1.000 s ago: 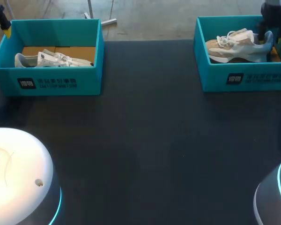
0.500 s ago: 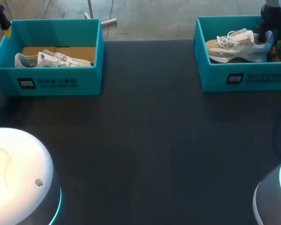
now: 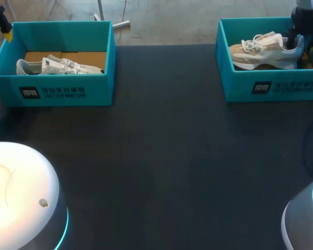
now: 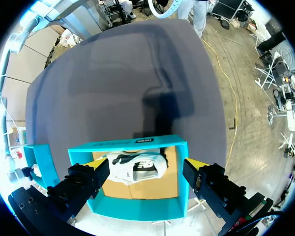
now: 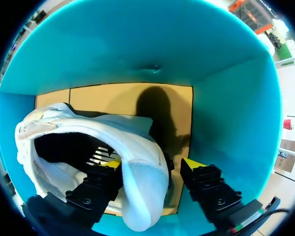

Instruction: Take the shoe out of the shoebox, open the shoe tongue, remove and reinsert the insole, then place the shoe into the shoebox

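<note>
Straddling the heel of the shoe (image 5: 113, 130) with the right gripper (image 5: 152, 167), jaws released. Sitting one finger down inside the collar and standing the other just clear of the heel's outer side, so not pinching it. Finding that shoe, white and tan, lying inside the right shoebox (image 5: 137, 44), with its toe pointing to 9 o'clock and its heel to 3 o'clock in the head view. Showing brown cardboard on the box floor beside the heel. Sitting this teal box at 2 o'clock on the dark table (image 3: 161, 156), near the far edge.

Hanging the left gripper (image 4: 143, 169) high above the left shoebox (image 4: 128, 145), jaws released and spread wide, touching nothing. Seeing a second shoe (image 4: 135, 162), white with dark markings, lying inside that box. Sitting this box at 10 o'clock on the table, well apart from the right one.
</note>
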`<state>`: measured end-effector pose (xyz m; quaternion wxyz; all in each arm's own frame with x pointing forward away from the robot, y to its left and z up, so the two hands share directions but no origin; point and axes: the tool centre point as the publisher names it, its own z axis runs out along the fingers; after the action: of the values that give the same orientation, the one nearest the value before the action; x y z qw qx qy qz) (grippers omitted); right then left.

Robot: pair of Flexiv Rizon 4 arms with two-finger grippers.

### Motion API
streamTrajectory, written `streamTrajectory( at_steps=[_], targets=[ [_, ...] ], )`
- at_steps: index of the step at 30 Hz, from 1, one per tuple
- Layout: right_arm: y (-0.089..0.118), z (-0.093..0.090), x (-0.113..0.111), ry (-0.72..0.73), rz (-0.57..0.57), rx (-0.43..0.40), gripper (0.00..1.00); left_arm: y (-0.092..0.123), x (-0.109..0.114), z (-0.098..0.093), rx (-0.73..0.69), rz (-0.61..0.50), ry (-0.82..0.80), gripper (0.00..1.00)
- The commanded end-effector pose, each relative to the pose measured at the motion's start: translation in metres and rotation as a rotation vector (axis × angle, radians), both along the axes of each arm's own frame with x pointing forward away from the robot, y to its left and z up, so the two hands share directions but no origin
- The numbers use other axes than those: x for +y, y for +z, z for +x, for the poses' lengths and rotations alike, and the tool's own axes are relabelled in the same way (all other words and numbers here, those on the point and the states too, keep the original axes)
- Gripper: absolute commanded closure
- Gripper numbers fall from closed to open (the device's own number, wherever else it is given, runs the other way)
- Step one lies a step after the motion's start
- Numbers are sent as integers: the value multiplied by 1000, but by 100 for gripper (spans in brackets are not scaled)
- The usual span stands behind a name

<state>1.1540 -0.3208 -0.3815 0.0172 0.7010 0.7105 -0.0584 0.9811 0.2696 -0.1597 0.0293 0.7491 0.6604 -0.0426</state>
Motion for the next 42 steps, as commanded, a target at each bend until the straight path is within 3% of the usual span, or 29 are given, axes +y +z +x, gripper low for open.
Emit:
streamTrajectory(
  at_steps=[1, 7, 8, 9, 21, 33, 42],
  targets=[
    [-6, 8, -1, -2, 9, 38, 38, 0, 0, 0, -1, 2, 0, 0],
    [-8, 6, 2, 1, 11, 45, 67, 0, 0, 0, -1, 2, 0, 0],
    [-7, 6, 3, 3, 8, 43, 87, 0, 0, 0, -1, 2, 0, 0],
    [-6, 6, 4, 2, 6, 41, 100, 0, 0, 0, -1, 2, 0, 0],
    [27, 1, 4, -8, -41, -11, 100, 0, 0, 0, -1, 2, 0, 0],
    [81, -7, -3, -20, -101, -69, 100, 0, 0, 0, -1, 2, 0, 0],
    [102, -10, -12, -31, -133, -86, 100, 0, 0, 0, -1, 2, 0, 0]
  ],
)
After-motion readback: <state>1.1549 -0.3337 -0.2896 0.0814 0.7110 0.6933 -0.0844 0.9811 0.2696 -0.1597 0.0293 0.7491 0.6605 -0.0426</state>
